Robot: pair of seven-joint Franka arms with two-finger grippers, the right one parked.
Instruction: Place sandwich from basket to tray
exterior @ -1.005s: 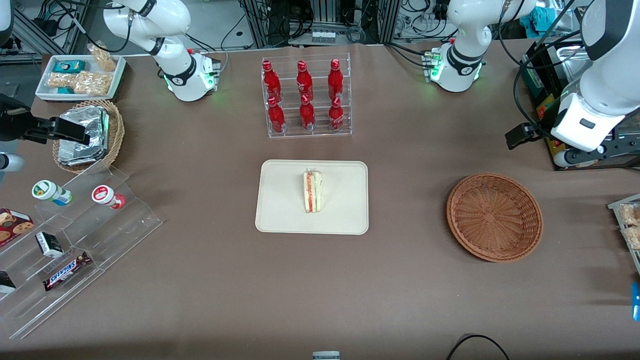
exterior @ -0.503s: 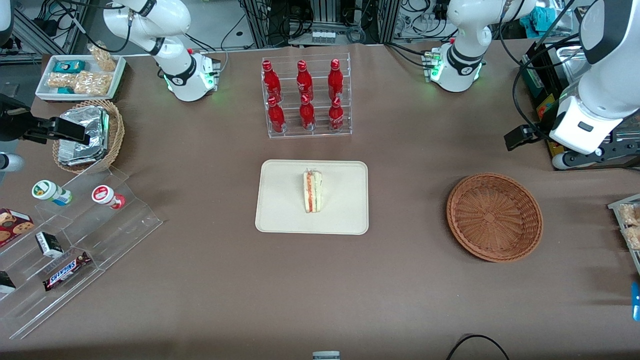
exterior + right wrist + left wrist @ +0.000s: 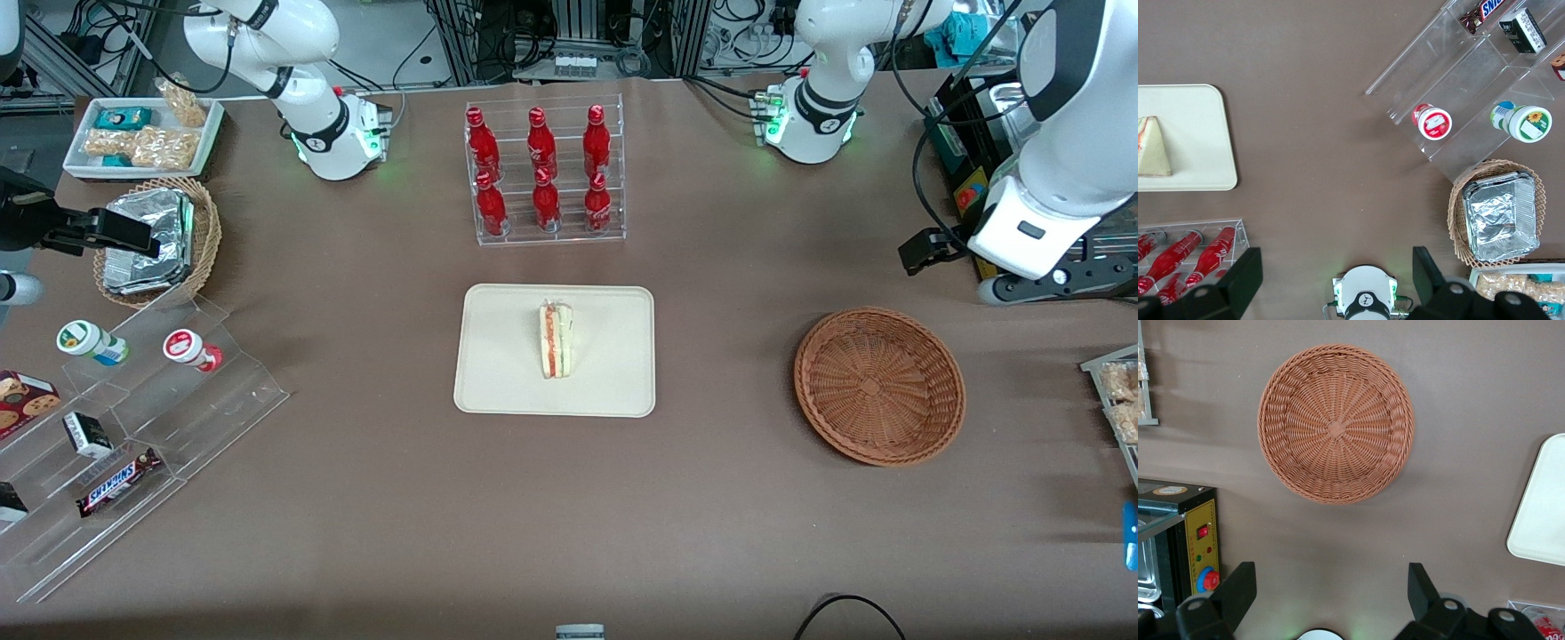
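On the brown table, the soft, light sandwich [image 3: 556,340], best held gently by its bread sides, lies on the tray [image 3: 498,391], the basket [image 3: 878,385] is empty, and the gripper [image 3: 1328,590] hangs wide open above, holding nothing.

i see the basket [image 3: 878,386] is of woven wicker with a rough, ribbed, matt surface, and the tray [image 3: 498,391] looks like smooth matt cream plastic, while the sandwich [image 3: 556,340] has a thin clear wrap with a little shine. the table [image 3: 569,516] is covered with a matt brown sheet that looks like paper or cloth. my gripper [image 3: 1327,590], high over the table's edge at the working arm's end, has spread fingers [image 3: 1237,588] of matt black plastic, and the arm's shell [image 3: 1058,178] is glossy white.
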